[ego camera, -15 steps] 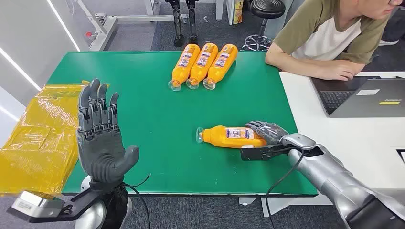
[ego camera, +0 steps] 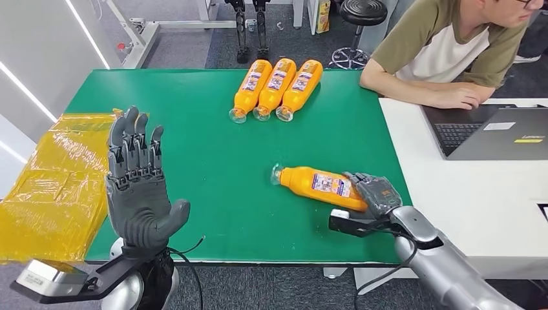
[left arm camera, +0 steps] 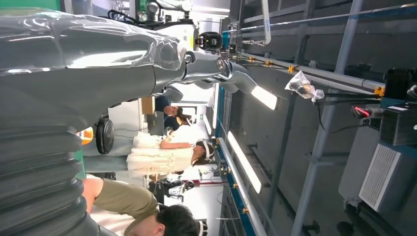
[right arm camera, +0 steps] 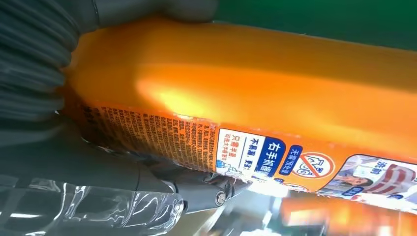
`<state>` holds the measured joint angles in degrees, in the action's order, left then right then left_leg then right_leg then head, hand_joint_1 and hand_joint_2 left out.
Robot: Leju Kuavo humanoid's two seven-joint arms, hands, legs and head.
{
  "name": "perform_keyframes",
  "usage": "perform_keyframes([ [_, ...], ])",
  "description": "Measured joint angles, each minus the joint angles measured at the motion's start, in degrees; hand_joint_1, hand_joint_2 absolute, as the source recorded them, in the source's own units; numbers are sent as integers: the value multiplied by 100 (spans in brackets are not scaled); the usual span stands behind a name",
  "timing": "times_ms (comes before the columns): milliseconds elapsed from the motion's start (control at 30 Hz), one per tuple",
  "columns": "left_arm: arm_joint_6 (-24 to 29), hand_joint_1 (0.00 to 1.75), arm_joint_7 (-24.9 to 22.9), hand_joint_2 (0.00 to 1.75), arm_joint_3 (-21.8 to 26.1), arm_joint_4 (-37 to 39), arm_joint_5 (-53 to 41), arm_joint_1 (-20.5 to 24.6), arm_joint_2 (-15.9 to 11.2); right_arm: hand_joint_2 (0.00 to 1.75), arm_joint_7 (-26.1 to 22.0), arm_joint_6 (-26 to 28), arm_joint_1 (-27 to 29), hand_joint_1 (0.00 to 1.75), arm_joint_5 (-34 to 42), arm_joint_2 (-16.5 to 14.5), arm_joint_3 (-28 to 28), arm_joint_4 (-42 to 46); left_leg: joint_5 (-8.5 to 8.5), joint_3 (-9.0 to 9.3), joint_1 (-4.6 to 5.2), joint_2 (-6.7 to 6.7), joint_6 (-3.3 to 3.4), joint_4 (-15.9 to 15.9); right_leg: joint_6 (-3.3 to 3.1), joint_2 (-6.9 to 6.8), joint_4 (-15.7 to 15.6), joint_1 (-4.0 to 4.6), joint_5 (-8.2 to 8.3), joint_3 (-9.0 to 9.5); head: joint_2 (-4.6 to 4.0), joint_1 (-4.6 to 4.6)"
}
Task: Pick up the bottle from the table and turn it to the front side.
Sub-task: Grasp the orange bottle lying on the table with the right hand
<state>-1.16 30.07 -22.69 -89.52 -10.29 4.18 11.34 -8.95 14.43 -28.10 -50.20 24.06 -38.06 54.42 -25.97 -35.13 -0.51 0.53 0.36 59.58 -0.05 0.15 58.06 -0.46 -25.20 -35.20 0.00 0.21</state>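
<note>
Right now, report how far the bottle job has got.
Done: three orange bottles lie side by side at the far edge of the green table. In hand: the right hand grips the base end of the fourth orange bottle, which points cap-left at a slant; the right wrist view shows its label close up. Whether it is off the table, I cannot tell. Left: turning it front side. The left hand is raised, holding nothing.

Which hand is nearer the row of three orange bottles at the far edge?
Neither clearly. The right hand grips a separate orange bottle; the left hand is raised, open, over the near-left edge.
</note>
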Motion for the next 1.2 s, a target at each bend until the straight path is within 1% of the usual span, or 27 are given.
perform_keyframes([
  [67, 25, 0, -8, 175, 0, 24, -16, 20, 14, 175, -13, 639, 268, 175, 153, -223, 430, 414, 0, -2, 0, -9, -1, -1, -2, 10, 2, 0, 0, -11, 0, -2],
  [133, 71, 0, -38, 175, -2, 75, -29, 68, 44, 175, -112, 1131, 500, 175, 396, -464, 746, 825, 0, 0, -2, -14, -2, -3, -5, 15, 2, 3, -3, -14, 0, -3],
  [267, 269, 0, -126, 175, -21, 274, 6, 126, 110, 175, -736, 2185, 1144, 175, 1018, -965, 1065, 1799, -4, -2, -8, 6, -12, -9, -14, -2, 4, 10, -16, -14, 0, -2],
  [333, 357, 0, -193, 175, -48, 400, 70, 141, 132, 175, -1107, 2383, 1468, 175, 1130, -1208, 1117, 2242, -10, -1, -9, 3, -20, -13, -19, 2, 4, 10, -20, -15, 0, -3],
  [400, 417, 0, -273, 175, -98, 533, 120, 155, 139, 175, -1468, 2400, 1757, 175, 1242, -1441, 1148, 2623, -12, -1, -9, 1, -23, -14, -21, 4, 4, 10, -23, -16, 0, -3],
  [467, 440, 0, -323, 175, -151, 635, 145, 159, 138, 175, -1652, 2402, 1953, 175, 1362, -1621, 1151, 2886, -13, -2, -9, -2, -25, -14, -20, 7, 4, 9, -24, -18, 0, -3],
  [567, 436, 0, -364, 175, -205, 744, 169, 162, 138, 175, -1721, 2401, 2104, 175, 1455, -1800, 1150, 3127, -14, -2, -8, -6, -25, -14, -20, 8, 4, 9, -24, -18, 0, -3],
  [667, 278, 0, -527, 175, -301, 826, 136, 174, 121, 175, -1786, 2384, 2153, 175, 1801, -1877, 1066, 3265, -13, -3, -8, -7, -25, -14, -19, 8, 3, 8, -23, -17, 0, -3],
  [733, 74, 0, -630, 175, -410, 887, 15, 197, 93, 175, -1672, 2312, 2142, 175, 1947, -1883, 901, 3300, -13, -2, -7, -7, -24, -13, -19, 8, 3, 8, -23, -16, 0, -2],
  [800, -144, 0, -648, 175, -515, 957, -108, 224, 69, 175, -1440, 2133, 2127, 175, 1856, -1879, 700, 3305, -13, -1, -7, -7, -24, -13, -20, 9, 3, 7, -22, -17, 0, -2],
  [933, -601, 0, -587, 175, -656, 1067, -193, 308, 42, 175, -930, 1531, 2118, 175, 1414, -1813, 329, 3280, -13, 0, -8, -8, -25, -12, -21, 8, 4, 8, -22, -18, 0, -3],
  [1000, -784, 0, -570, 175, -684, 1109, -195, 341, 34, 175, -754, 1230, 2127, 175, 1238, -1754, 219, 3279, -13, 0, -8, -9, -25, -12, -21, 8, 4, 8, -22, -19, 0, -3],
  [1067, -909, 0, -550, 175, -692, 1148, -192, 364, 20, 175, -687, 966, 2142, 175, 1140, -1692, 173, 3310, -13, 0, -8, -12, -26, -13, -21, 10, 4, 9, -22, -20, 0, -2],
  [1200, -1039, 0, -499, 175, -704, 1234, -169, 459, -13, 175, -709, 493, 2170, 175, 918, -1598, 123, 3381, -14, -1, -7, -14, -26, -13, -21, 11, 4, 8, -22, -20, 0, -2],
])
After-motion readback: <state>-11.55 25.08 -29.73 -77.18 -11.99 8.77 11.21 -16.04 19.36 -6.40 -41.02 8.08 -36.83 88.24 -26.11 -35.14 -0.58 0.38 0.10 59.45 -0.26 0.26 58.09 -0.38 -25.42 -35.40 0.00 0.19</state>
